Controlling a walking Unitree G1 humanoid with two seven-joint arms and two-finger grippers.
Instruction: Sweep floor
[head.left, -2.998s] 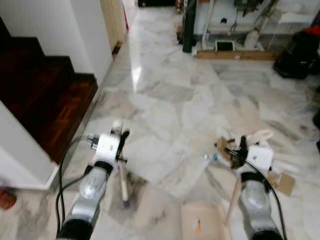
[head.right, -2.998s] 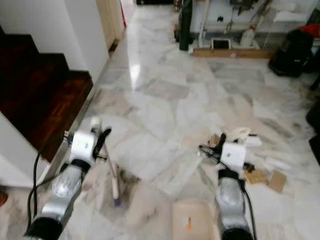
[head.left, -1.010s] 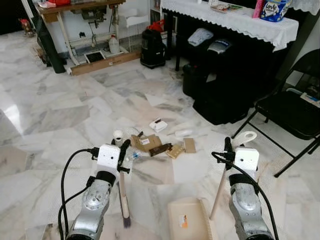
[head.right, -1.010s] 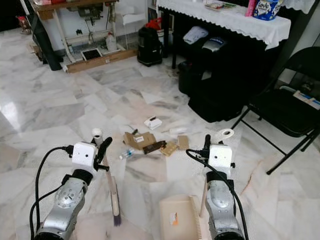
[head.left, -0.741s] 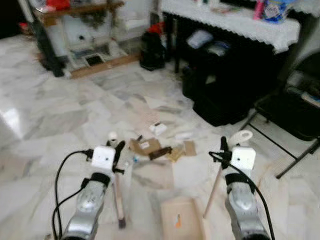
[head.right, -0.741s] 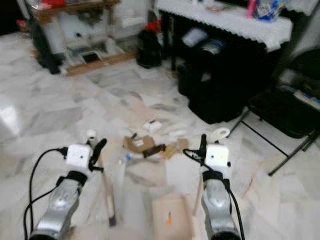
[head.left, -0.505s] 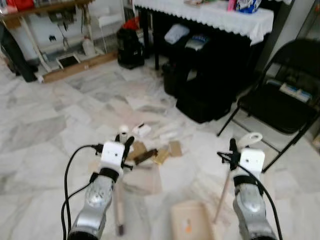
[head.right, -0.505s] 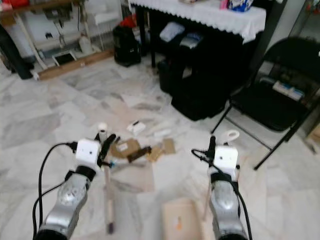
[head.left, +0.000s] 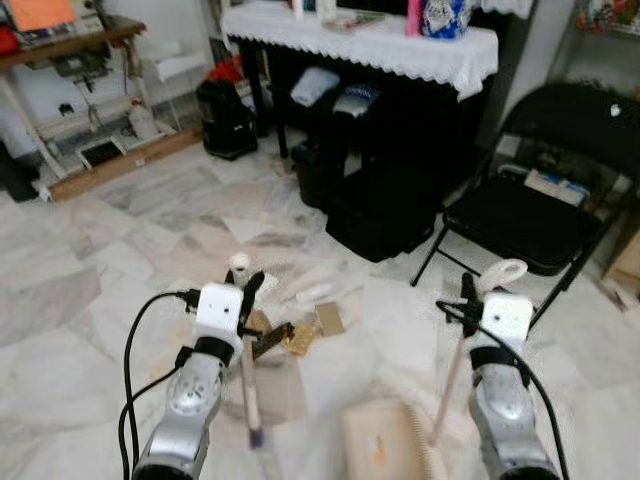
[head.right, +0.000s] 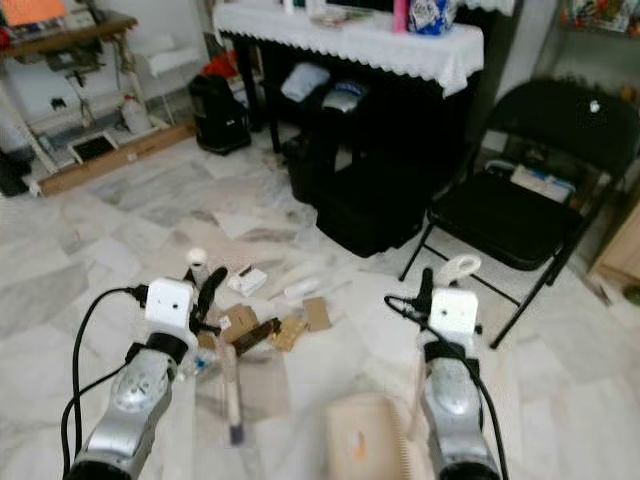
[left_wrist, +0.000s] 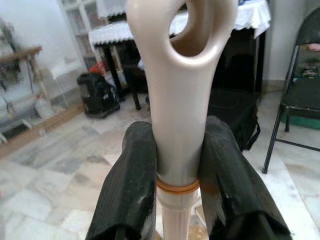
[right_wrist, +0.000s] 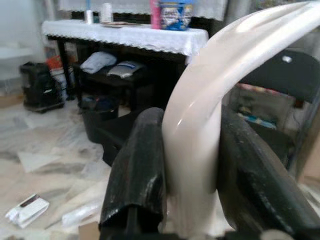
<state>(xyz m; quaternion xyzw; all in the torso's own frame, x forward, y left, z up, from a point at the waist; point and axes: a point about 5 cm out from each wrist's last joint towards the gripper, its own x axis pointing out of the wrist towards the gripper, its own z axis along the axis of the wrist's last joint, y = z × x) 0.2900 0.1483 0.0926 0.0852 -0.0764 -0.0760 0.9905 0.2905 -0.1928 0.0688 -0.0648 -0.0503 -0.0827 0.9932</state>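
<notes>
Black folding chair (head.left: 545, 190) and draped table (head.left: 370, 45) past scattered cardboard scraps (head.left: 300, 335), left gripper (head.left: 245, 290) clamped on broom (head.left: 250, 385), right gripper (head.left: 468, 295) clamped on dustpan handle (head.left: 450, 375), pan down between arms.

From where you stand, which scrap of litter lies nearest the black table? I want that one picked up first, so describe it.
Start at the black table with the white lace cloth, then drop to the marble floor before it. There the litter pile lies; its far edge holds a small white packet with dark print, white where its neighbours are brown cardboard.
</notes>
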